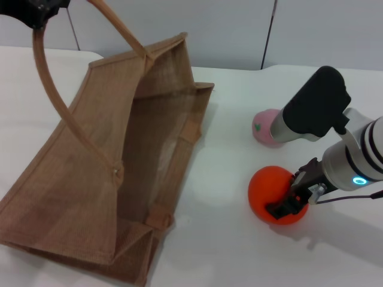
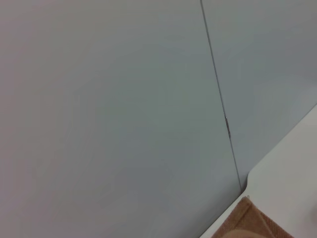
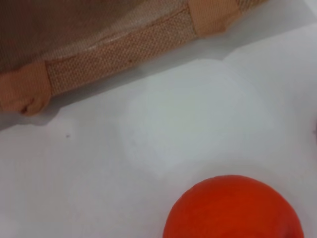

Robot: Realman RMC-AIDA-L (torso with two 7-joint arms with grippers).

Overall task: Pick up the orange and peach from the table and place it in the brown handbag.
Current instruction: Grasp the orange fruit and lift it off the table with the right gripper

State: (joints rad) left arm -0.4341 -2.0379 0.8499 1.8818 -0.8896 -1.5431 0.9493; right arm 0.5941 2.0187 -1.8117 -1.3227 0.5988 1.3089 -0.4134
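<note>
I have the right hand (image 1: 291, 202) open around the orange (image 1: 272, 190) resting on the counter (image 1: 227, 239), while the left hand (image 1: 37, 12) grasps a handle, propping the brown handbag (image 1: 119, 179) open for loading.

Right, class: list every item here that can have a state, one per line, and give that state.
Orange: on the table, right gripper around its right side, not lifted.
Peach: on the table behind the orange, untouched, partly hidden by the right arm.
Handbag: mouth open toward the fruit, no fruit visible inside.
Handle: held up by the left gripper.
</note>
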